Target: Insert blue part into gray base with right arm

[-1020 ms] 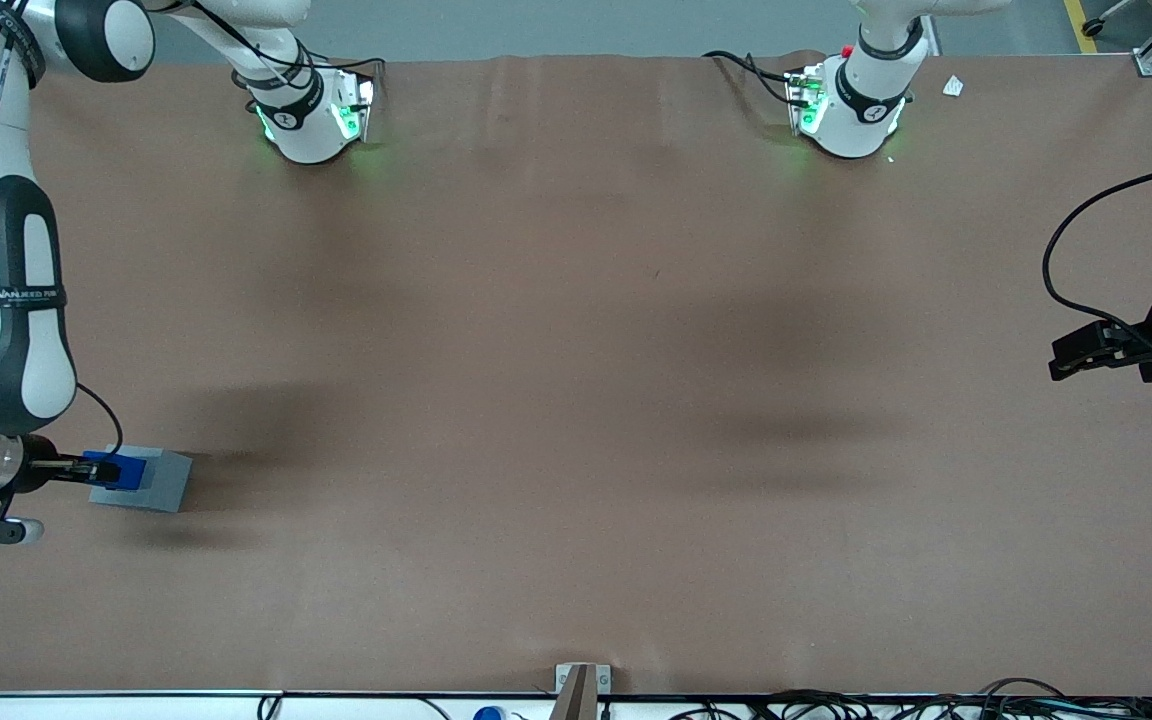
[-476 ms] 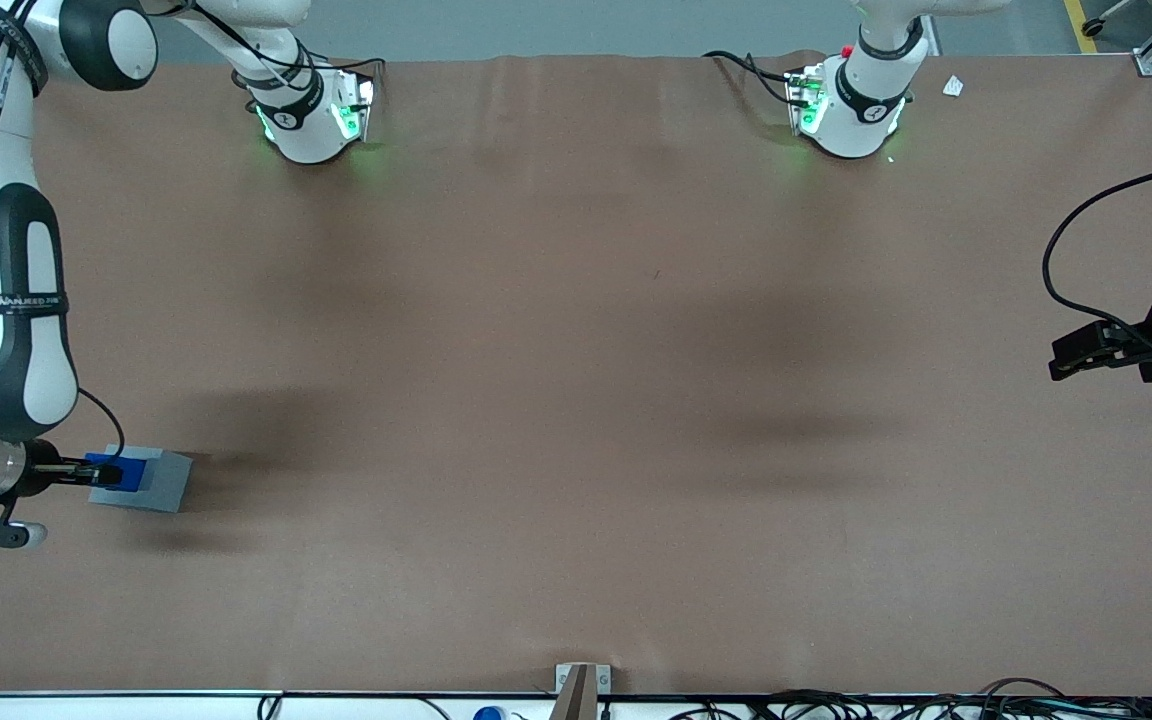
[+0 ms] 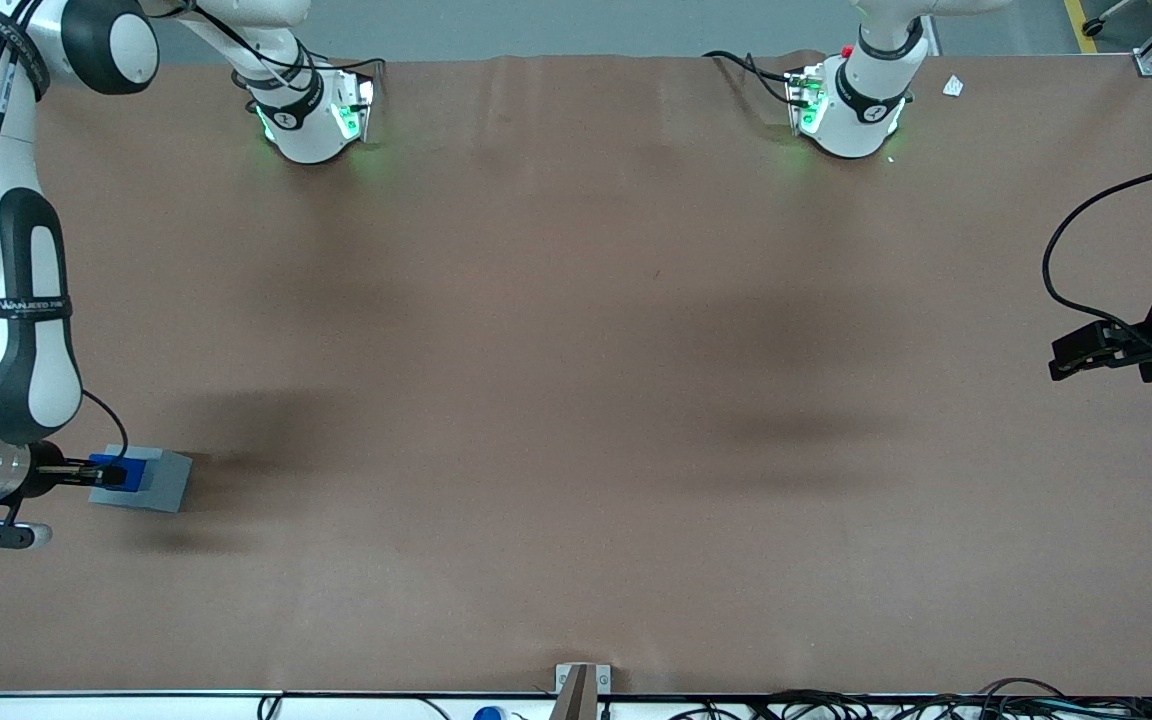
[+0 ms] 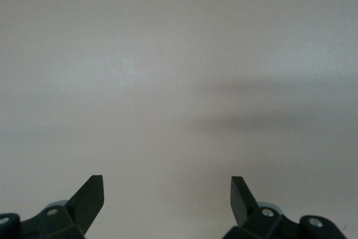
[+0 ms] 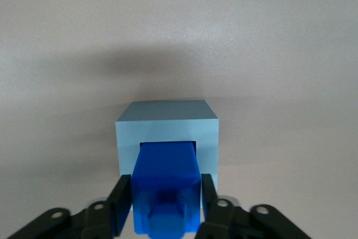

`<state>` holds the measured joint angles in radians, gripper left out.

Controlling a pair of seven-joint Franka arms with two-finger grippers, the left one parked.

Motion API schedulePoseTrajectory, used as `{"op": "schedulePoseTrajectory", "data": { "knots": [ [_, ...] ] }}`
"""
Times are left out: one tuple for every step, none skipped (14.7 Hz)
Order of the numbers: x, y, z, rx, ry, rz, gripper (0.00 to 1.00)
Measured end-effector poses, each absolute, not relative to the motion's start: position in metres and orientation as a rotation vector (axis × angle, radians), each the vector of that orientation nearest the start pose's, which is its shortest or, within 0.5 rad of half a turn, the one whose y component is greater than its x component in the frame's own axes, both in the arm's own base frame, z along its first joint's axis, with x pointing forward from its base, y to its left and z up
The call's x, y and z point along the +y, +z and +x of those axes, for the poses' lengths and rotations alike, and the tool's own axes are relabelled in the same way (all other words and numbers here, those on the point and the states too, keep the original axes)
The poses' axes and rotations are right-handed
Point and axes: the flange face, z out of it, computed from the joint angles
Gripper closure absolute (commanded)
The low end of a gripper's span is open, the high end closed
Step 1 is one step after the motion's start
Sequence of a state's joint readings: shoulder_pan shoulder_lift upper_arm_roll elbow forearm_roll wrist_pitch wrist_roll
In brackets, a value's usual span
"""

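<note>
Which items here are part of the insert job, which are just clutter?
In the job:
- blue part, let go by the pincer, in the recess
- gray base, on the table toward the working arm's end
- right arm

Just lying about:
- scrap of white paper near the parked arm's base
- cables along the table edge nearest the front camera

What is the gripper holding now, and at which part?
The gripper holds nothing; its opening fingers stand either side of the blue part in the gray base.
</note>
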<state>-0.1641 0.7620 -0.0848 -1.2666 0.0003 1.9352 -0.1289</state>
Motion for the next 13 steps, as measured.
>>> {"op": "schedulePoseTrajectory", "data": {
  "knots": [
    [-0.167, 0.296, 0.718, 0.157, 0.159, -3.175, 0.0],
    [-0.167, 0.296, 0.718, 0.157, 0.157, -3.175, 0.0],
    [-0.167, 0.297, 0.718, 0.157, 0.155, -3.175, 0.0],
    [-0.167, 0.299, 0.718, 0.156, 0.157, -3.175, 0.0],
    [-0.166, 0.301, 0.718, 0.156, 0.168, -3.173, 0.0],
    [-0.166, 0.304, 0.718, 0.156, 0.181, -3.171, 0.0],
    [-0.165, 0.309, 0.718, 0.155, 0.193, -3.169, 0.0],
    [-0.164, 0.315, 0.717, 0.15, 0.211, -3.165, 0.0],
    [-0.163, 0.324, 0.716, 0.14, 0.219, -3.162, 0.0],
    [-0.162, 0.337, 0.715, 0.125, 0.218, -3.16, 0.0],
    [-0.16, 0.354, 0.713, 0.119, 0.214, -3.159, 0.0],
    [-0.158, 0.372, 0.71, 0.116, 0.212, -3.156, 0.0],
    [-0.156, 0.391, 0.706, 0.115, 0.209, -3.153, 0.0]
  ]
}}
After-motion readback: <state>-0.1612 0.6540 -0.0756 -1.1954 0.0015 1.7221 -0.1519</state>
